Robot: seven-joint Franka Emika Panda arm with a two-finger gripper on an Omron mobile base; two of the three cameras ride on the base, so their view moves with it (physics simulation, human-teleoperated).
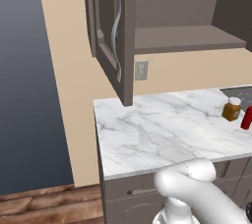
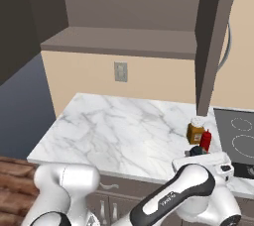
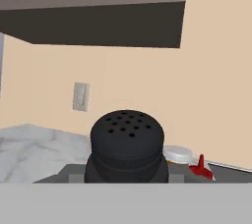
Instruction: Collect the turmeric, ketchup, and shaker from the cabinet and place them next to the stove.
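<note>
You're on the last of the three items. Nearest in the hand view sits the shaker (image 3: pixel 127 142), a dark round body with a perforated domed top, close against the camera. The gripper (image 2: pixel 197 151) is closed only to the shaker's width, and from the shaker's place between the fingers I judge it is held (the fingertips themselves are hidden behind it).

Just past it, the turmeric (image 2: pixel 195 130) and the ketchup (image 2: pixel 206 140) already stand on the marble counter (image 2: pixel 119 131), touching or nearly so, just beside the stove (image 2: pixel 238 136). Farther back hangs the cabinet (image 2: pixel 124 17), door swung open, its shelf bare in what you can see.

Next, you need to lower the shaker onto bare counter near the pair without knocking either over, then let go.

The right base view shows the wrist low over the counter edge and the cooktop rings; the left base view gives the door's wavy handle (image 1: pixel 116 36) instead.
</note>
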